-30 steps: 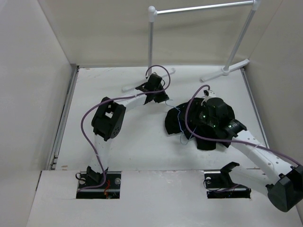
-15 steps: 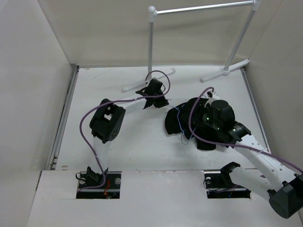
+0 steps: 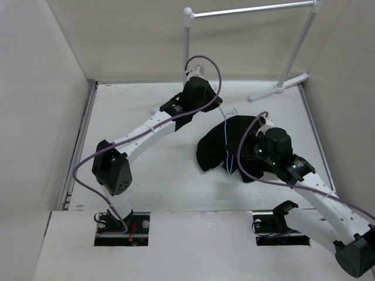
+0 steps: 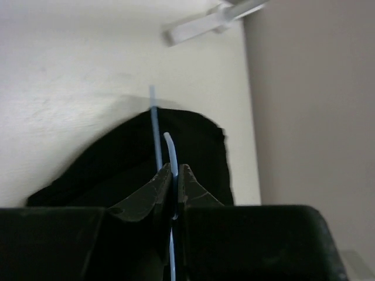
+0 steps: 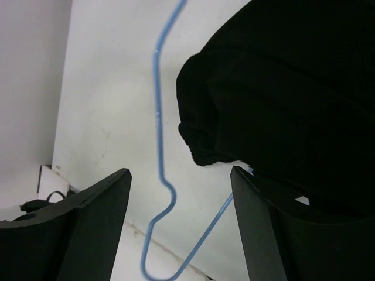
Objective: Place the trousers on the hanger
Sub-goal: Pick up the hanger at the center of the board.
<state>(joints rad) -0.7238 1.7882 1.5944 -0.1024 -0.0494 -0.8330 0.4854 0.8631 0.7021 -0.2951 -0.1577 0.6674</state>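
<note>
The black trousers hang bunched over the pale-blue hanger, just above the table right of centre. My left gripper is shut on the hanger's wire near the hook. In the left wrist view the wire runs between the closed jaws, with the trousers below. My right gripper is open at the near right side of the trousers. In the right wrist view its fingers stand wide apart around the hanger's bent corner without touching it; the trousers fill the upper right.
The white tube garment rack stands at the back, its T-shaped feet on the table; one foot shows in the left wrist view. Pale side walls enclose the table left and right.
My left arm has stretched out and risen, lifting the hanger with the trousers on it. The trousers have shifted only slightly. My right gripper has stayed almost in place.
</note>
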